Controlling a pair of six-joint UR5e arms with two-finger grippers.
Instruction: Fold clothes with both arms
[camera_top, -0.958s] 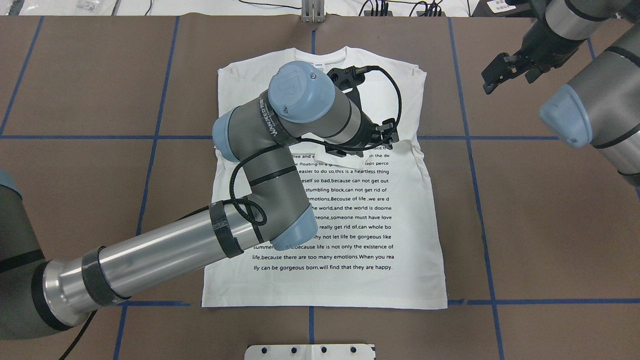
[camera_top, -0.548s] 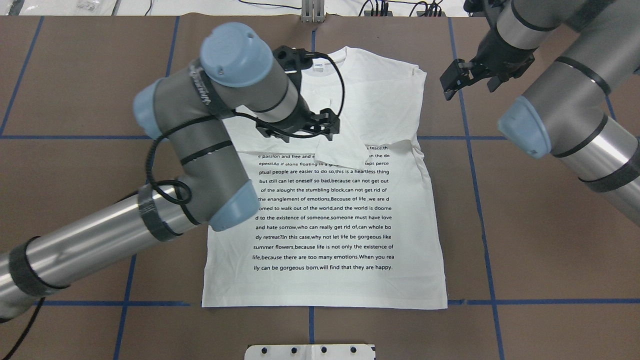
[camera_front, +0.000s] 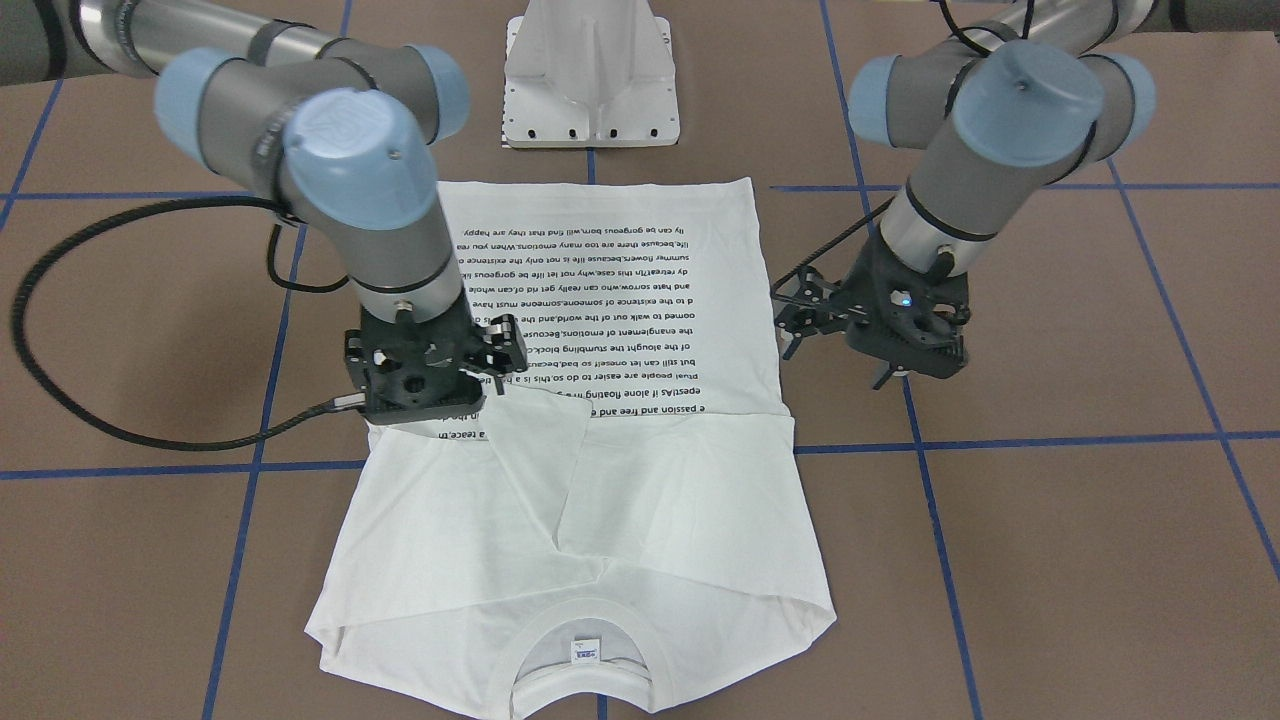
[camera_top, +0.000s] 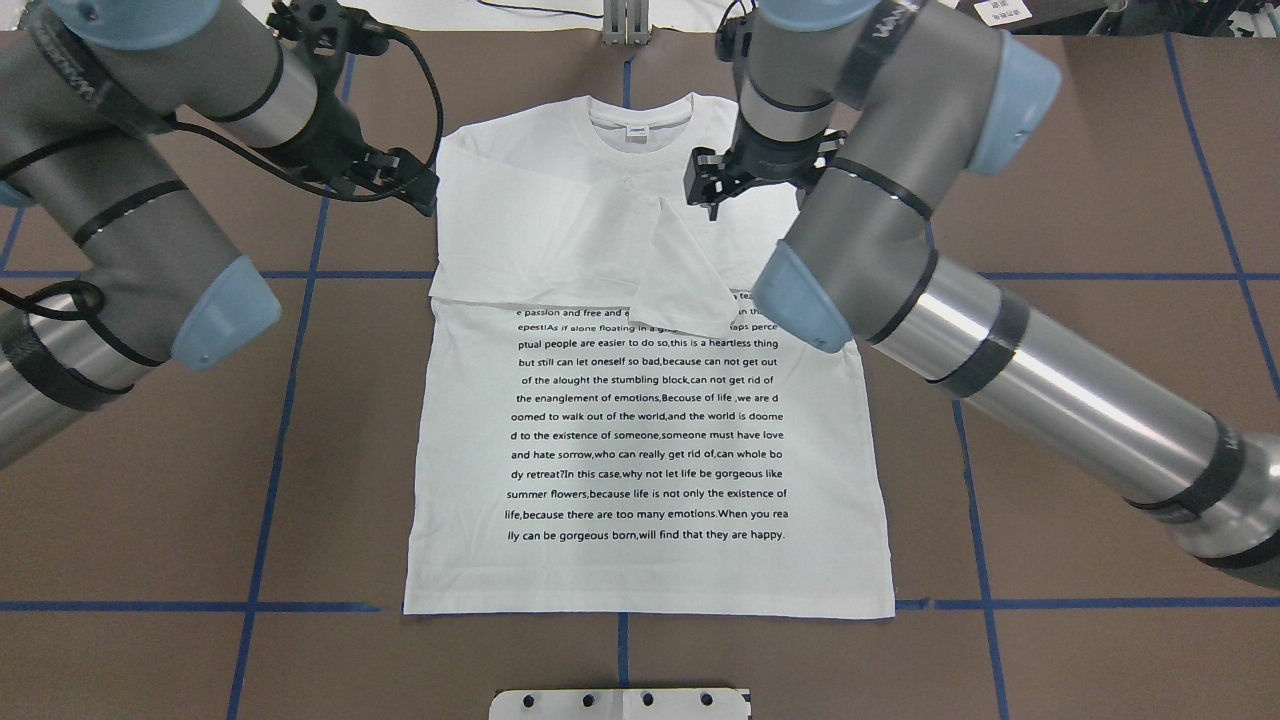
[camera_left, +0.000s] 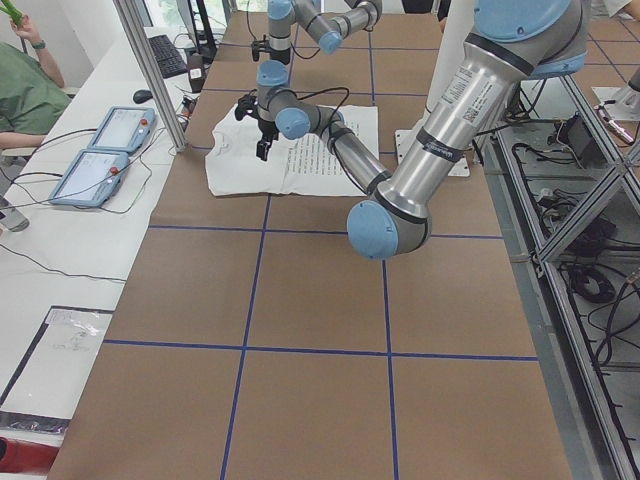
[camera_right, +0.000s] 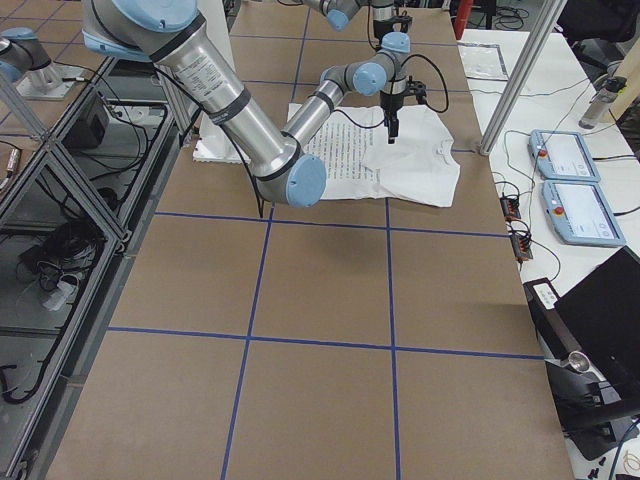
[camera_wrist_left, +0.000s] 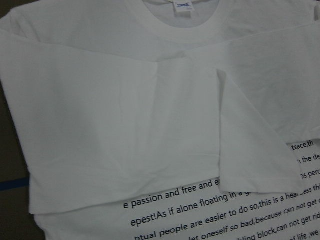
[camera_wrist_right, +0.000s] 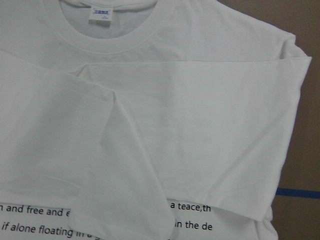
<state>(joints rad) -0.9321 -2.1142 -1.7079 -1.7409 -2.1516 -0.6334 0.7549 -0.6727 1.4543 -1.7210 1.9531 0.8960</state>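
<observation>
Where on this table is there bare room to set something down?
Bare table: left of the T-shirt, between it and the elbow of the left arm, and at the corner right of its hem. Crowded: the collar end, where left gripper and right gripper hang.

Left arm (camera_top: 130, 240), right arm (camera_top: 1050, 390) look alike: silver tubes, dark grey elbows, light-blue caps (camera_front: 345, 140) with small screws, black bands, white lettering, black braided cables (camera_front: 14, 310) outside.
</observation>
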